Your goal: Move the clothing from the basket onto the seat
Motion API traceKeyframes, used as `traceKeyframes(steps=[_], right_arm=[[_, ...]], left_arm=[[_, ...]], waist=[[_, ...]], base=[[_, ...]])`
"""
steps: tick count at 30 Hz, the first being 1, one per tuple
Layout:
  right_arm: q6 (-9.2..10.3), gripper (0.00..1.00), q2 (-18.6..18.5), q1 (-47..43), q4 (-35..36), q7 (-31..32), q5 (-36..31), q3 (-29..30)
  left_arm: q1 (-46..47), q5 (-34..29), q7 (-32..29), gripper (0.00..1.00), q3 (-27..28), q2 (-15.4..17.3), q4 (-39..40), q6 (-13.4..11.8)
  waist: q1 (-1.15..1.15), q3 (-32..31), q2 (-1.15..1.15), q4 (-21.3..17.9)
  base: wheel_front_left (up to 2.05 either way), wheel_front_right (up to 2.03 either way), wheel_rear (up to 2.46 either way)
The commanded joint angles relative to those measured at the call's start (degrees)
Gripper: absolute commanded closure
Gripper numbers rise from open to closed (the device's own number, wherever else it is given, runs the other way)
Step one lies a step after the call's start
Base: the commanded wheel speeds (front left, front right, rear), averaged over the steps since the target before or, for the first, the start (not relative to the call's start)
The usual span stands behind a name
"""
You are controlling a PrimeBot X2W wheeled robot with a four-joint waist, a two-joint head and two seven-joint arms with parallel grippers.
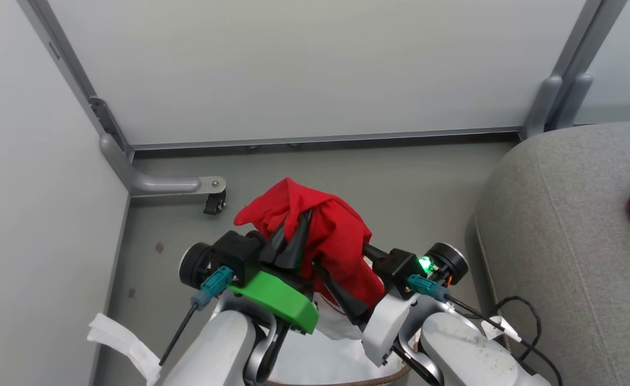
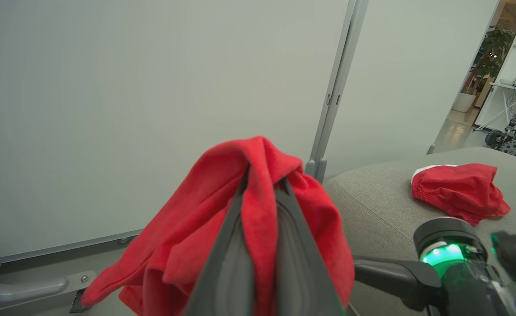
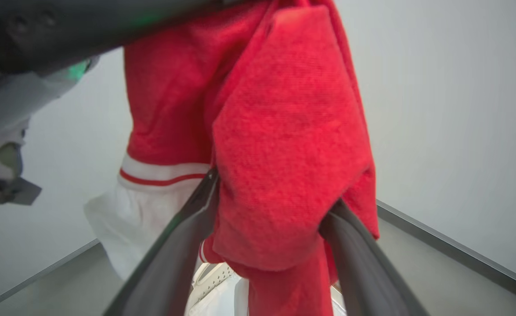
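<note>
**Red garment held above the basket, sofa to the right**

The left gripper (image 1: pixel 296 221) has its fingers pinched narrow on a fold of the red garment (image 1: pixel 339 230), holding it up above the grey floor (image 1: pixel 411 182). The cloth drapes over both sides of the fingers. It shows a white band with a red stripe in the right wrist view.

The right gripper (image 3: pixel 273 189) stands with its fingers wide. A hanging fold of the same garment lies between them, touching both inner faces.

The basket (image 3: pixel 213 274) sits near, directly below the garment – a piece of white slotted plastic shows. The sofa (image 1: pixel 561 225) is at the right, with a second red garment (image 2: pixel 459 191) lying on its seat.
</note>
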State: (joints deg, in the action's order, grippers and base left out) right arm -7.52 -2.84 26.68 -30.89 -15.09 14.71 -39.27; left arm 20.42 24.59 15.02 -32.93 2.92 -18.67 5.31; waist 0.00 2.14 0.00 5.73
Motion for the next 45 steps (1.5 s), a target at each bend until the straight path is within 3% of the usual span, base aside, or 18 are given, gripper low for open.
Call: traceKeyframes(steps=[1, 2, 3, 5, 6, 21, 27, 30, 31, 32, 33, 39, 45], right_arm=[[0.06, 0.00, -0.22, 0.85, -1.18, -0.11, 0.57, -0.68], [0.06, 0.17, -0.23, 1.09, -1.77, -0.11, 1.09, -1.02], [0.06, 0.51, -0.22, 1.30, -2.55, -0.11, 1.61, -1.48], [0.07, 0.89, -0.22, 1.39, -3.79, -0.11, 2.45, -1.94], [0.06, 1.00, -0.22, 1.40, -4.40, -0.11, 2.66, -2.26], [0.07, 1.00, -0.34, -1.35, -11.28, -0.04, 4.40, -1.48], [0.07, 1.00, -0.41, -2.68, -11.50, -0.01, 3.85, 0.23], [0.07, 1.00, -0.33, -2.77, -7.83, -0.04, 3.44, 2.78], [0.07, 1.00, -0.32, -3.19, -6.20, -0.04, 2.76, 3.73], [0.07, 1.00, -0.31, -3.70, -4.20, -0.06, 2.32, 4.88], [0.06, 1.00, -0.31, -4.09, -2.78, -0.06, 1.80, 5.67], [0.07, 1.00, -0.25, -7.08, 6.76, -0.10, -0.17, 10.18], [0.06, 1.00, -0.20, -9.74, 14.09, -0.11, -0.45, 14.05]], left_arm=[[1.24, 0.37, 0.22, 1.00, -0.39, 0.08, 0.34, -0.34], [1.42, 0.62, 0.22, 1.00, -0.78, 0.08, 0.38, -0.41], [1.67, 0.79, 0.22, 1.00, -1.19, 0.08, 0.45, -0.42], [2.09, 1.16, 0.22, 1.00, -1.49, 0.07, 0.40, -0.57], [2.19, 1.20, 0.22, 1.00, -1.55, 0.07, 0.36, -0.60], [2.97, 1.47, 0.36, 1.00, -0.61, 0.06, 0.86, -1.33], [2.72, 0.84, 0.42, 1.00, 0.49, 0.06, 0.93, -1.42], [2.39, 0.46, 0.42, 0.99, 0.95, 0.08, 0.14, -1.58], [1.97, 0.90, 0.31, 0.58, 1.08, 0.09, -0.46, -1.69], [1.74, 0.92, 0.27, 0.06, 1.28, 0.08, -1.10, -1.82], [1.80, 0.63, 0.27, 0.00, 1.56, 0.05, -1.11, -1.77], [-0.09, -0.84, 0.13, 0.00, 4.85, 0.33, -3.21, -1.47], [-2.71, -2.79, 0.13, 0.00, 8.53, 0.82, -4.79, -0.64]], waist=[[0.00, 0.42, 0.00, 0.76], [0.00, 0.51, 0.00, 0.97], [0.00, 0.69, 0.00, 1.24], [0.00, 0.86, 0.00, 1.60], [0.00, 0.93, 0.00, 1.73], [0.00, 1.53, 0.00, 1.32], [0.00, 1.69, 0.00, 0.56], [0.00, 1.97, 0.00, 0.07], [0.00, 2.06, 0.00, -0.25], [0.00, 2.12, 0.00, -0.69], [0.00, 2.17, 0.00, -0.99], [0.00, 2.38, 0.00, -4.89], [0.00, 2.60, 0.00, -11.47]], base=[[0.00, 0.00, 0.00], [0.00, 0.00, 0.00], [0.00, 0.00, 0.00], [0.00, 0.00, 0.00], [0.00, 0.00, 0.00], [0.00, 0.00, 0.00], [0.00, 0.00, 0.00], [0.00, 0.00, 0.00], [0.00, 0.00, 0.00], [0.00, 0.00, 0.00], [0.00, 0.00, 0.00], [0.00, 0.00, 0.00], [0.00, 0.00, 0.00]])
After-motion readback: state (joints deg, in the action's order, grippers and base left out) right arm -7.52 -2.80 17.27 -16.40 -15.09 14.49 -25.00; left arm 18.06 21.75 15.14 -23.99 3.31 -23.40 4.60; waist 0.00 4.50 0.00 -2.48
